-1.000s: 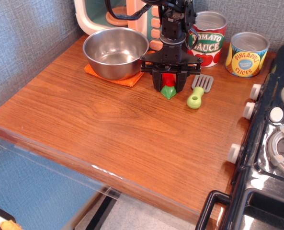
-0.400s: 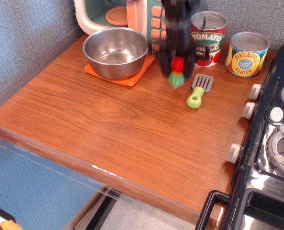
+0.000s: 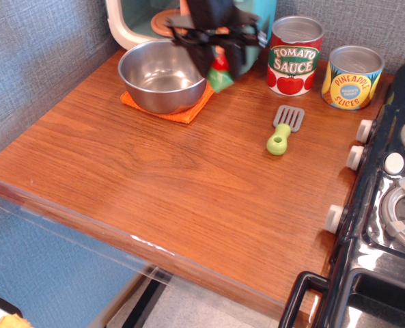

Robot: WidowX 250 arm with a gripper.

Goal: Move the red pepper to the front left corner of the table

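My gripper (image 3: 219, 65) is raised above the back of the brown wooden table (image 3: 161, 184) and is shut on the red pepper (image 3: 220, 72). The pepper hangs stem down, with only a bit of red and its green cap showing below the black fingers. It is in the air just right of the steel bowl's rim, above the orange cloth. The front left corner of the table (image 3: 4, 181) lies far from the gripper.
A steel bowl (image 3: 162, 74) sits on an orange cloth (image 3: 182, 111) at the back left. A green-handled spatula (image 3: 283, 130), a tomato sauce can (image 3: 294, 56) and a pineapple can (image 3: 352, 76) stand to the right. A black toy stove (image 3: 386, 205) borders the right side; a toy microwave (image 3: 147, 20) stands behind.
The gripper has lifted the pepper off the table beside the spatula and carried it up and to the left, toward the bowl.
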